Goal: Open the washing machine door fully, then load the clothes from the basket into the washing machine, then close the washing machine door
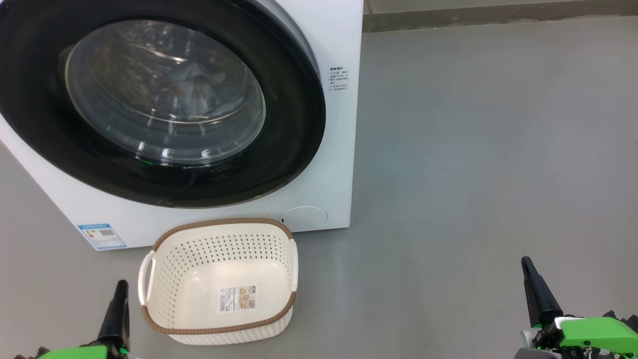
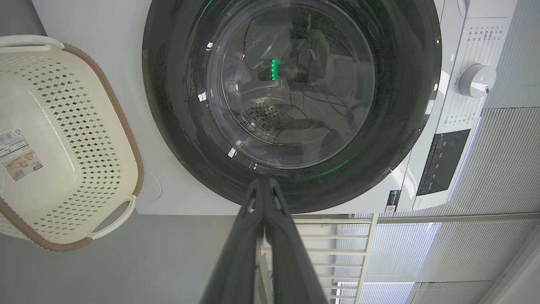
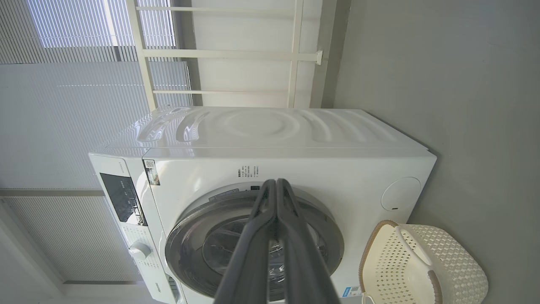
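The white washing machine [image 1: 334, 45] stands at the upper left, and its round black door [image 1: 294, 129] lies flat against the front, closed. Behind the glass bowl a pale bluish bundle of clothes [image 1: 192, 82] shows dimly in the drum. The cream basket [image 1: 224, 249] with a brown rim sits on the floor just below the door, holding nothing but its label sticker. My left gripper [image 1: 121, 289] is shut at the lower left, beside the basket's handle. My right gripper [image 1: 527, 264] is shut at the lower right, well away from the machine. In the left wrist view the left gripper [image 2: 263, 181] points at the door's lower edge.
Grey floor [image 1: 473, 174] spreads to the right of the machine, with a wall base [image 1: 498, 17] along the back. The machine's control panel and dial [image 2: 476, 80] sit above the door. A white frame and blinds [image 3: 228, 55] stand behind the machine.
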You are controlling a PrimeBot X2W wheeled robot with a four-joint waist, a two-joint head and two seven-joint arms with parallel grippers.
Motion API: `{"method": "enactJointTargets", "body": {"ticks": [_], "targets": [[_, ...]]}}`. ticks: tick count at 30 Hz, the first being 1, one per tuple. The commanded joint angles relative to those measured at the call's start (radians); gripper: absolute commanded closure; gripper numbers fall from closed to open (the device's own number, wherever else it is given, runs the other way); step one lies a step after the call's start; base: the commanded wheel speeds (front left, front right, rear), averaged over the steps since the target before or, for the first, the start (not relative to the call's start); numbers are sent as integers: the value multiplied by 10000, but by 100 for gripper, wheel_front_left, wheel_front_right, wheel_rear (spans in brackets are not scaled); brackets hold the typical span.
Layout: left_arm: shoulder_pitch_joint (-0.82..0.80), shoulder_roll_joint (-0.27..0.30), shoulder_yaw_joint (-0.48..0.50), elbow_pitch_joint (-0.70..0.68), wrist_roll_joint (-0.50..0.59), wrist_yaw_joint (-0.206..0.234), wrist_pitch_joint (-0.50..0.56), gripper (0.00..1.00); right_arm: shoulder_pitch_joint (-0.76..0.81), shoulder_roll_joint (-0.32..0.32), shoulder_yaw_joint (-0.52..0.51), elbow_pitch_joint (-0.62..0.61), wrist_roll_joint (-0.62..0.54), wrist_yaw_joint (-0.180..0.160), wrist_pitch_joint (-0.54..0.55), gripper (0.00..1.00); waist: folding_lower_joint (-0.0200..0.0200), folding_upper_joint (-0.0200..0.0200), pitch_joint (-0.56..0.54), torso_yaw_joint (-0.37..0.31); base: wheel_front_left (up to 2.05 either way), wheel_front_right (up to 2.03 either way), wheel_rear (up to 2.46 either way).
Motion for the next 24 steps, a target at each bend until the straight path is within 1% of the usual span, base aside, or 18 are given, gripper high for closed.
{"method": "enactJointTargets", "body": {"ticks": [1, 24], "targets": [[-388, 123, 348, -180, -25, -111, 31, 100, -390, -43, 196, -244, 30, 16, 56, 100, -1, 0, 0, 0, 0, 0, 0], [-392, 87, 399, -178, 18, -111, 72, 100, -393, -25, 171, -243, 9, 16, 77, 100, -1, 0, 0, 0, 0, 0, 0]]}}
